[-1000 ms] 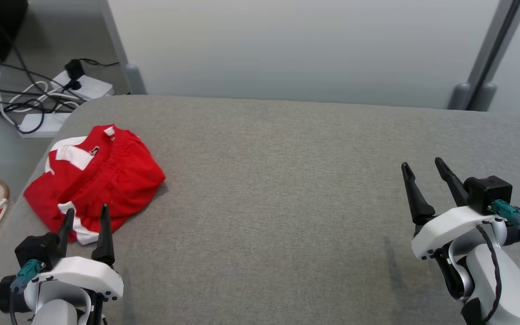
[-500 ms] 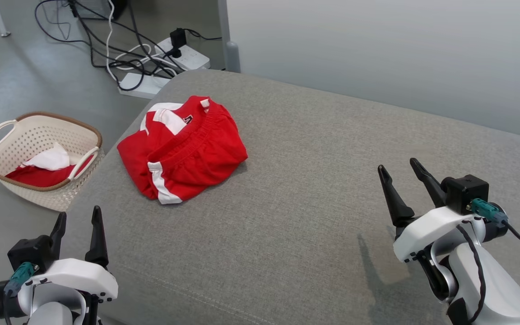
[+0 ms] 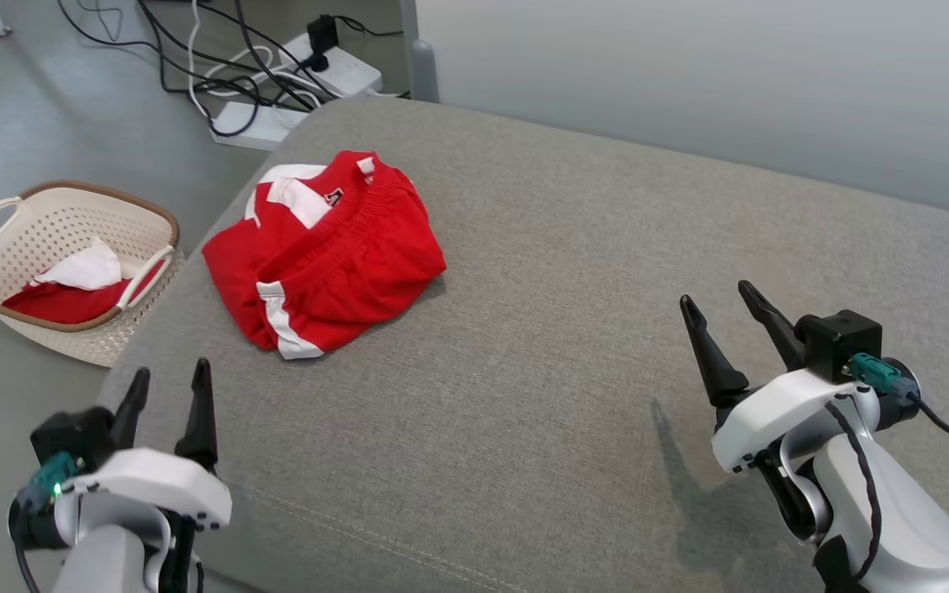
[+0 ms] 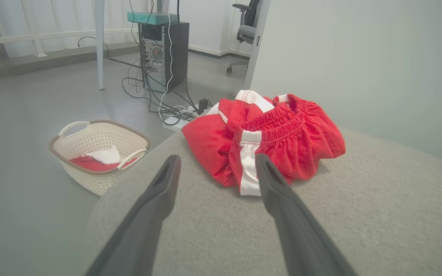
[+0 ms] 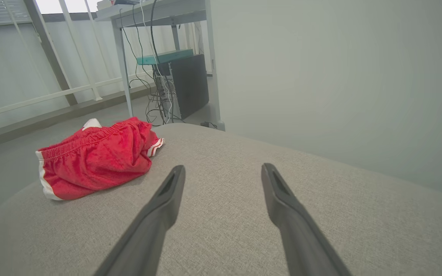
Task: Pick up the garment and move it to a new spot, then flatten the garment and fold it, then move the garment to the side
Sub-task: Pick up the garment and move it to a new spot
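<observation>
A broad grey fabric-covered cushion [image 3: 590, 272] took up most of the head view, with a pale wall panel [image 3: 689, 74] standing behind its far edge. Over at the cushion's far left corner lay the garment [image 3: 334, 255]: red shorts with white side stripes, bunched in a loose heap, the gathered waistband showing on top and nothing touching it. Down on the floor [image 3: 46, 123] to the left, off the cushion, sat a cream lattice basket [image 3: 79, 344] with a brown rim, red and white cloth [image 3: 71, 284] lying inside it. And the arms: the left gripper [image 3: 173, 368] hovered over the cushion's near left edge, fingers spread apart and empty, pointing towards the garment but short of it. From its wrist camera the shorts sat just past the fingertips, reaching well to the right of them. The right gripper [image 3: 714, 293] hung above the cushion well away on the right, jaws likewise wide and holding nothing. Beyond the cushion's corner, white power strips [image 3: 334, 70] and a tangle of dark cables [image 3: 194, 49] lay on the floor.
</observation>
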Controlling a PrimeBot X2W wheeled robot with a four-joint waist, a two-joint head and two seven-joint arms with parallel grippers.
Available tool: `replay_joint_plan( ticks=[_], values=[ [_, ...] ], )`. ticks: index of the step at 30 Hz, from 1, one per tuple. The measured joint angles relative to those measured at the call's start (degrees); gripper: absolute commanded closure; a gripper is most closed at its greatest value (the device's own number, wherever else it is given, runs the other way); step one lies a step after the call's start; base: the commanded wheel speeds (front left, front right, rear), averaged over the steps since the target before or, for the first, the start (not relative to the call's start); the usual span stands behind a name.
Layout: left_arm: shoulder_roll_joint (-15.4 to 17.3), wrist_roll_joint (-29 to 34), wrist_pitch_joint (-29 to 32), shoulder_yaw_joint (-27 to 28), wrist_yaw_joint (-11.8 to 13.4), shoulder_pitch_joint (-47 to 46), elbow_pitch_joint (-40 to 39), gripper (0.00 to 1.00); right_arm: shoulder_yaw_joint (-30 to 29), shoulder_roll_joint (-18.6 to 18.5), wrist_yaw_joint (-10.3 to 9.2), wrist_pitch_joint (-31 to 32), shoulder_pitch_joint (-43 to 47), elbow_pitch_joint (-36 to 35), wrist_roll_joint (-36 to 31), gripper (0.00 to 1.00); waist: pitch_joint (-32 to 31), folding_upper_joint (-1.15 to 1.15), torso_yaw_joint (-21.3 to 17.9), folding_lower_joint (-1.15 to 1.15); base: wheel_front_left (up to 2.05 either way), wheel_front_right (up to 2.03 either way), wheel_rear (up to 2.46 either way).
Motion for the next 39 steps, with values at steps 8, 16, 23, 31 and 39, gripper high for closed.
replay_joint_plan(
  ticks=[8,16,23,31,39],
  values=[
    [4.25,-7.81,-0.01,-8.46,0.0,-8.03,5.1,0.0,1.21,-0.82,0.0,0.0,-2.29,0.01,0.43,0.0,3.99,0.0,-3.13,0.0,0.0,0.0,0.0],
    [7.62,-15.14,-0.01,-14.03,-0.01,-13.35,7.73,0.0,2.31,-2.02,0.0,0.0,-5.09,-0.22,0.43,0.0,8.99,0.0,-6.49,0.0,0.0,0.0,0.0],
    [9.8,-18.13,-0.01,-13.55,-0.01,-15.73,11.37,0.0,2.52,-2.43,0.0,0.0,-6.77,-0.27,0.43,0.0,12.4,0.0,-9.03,0.0,0.0,0.0,0.0],
    [10.56,-21.53,-0.01,-12.33,-0.19,-17.38,15.15,0.0,2.42,-2.96,0.0,0.0,-8.15,-0.36,0.45,0.0,15.19,0.0,-11.77,0.0,0.0,0.0,0.0],
    [11.02,-22.76,-0.01,-13.29,-0.18,-18.98,16.99,1.0,1.71,-3.04,0.0,0.0,-8.28,-0.38,1.14,0.0,15.48,0.0,-12.96,0.0,0.0,0.0,0.0]
  ],
)
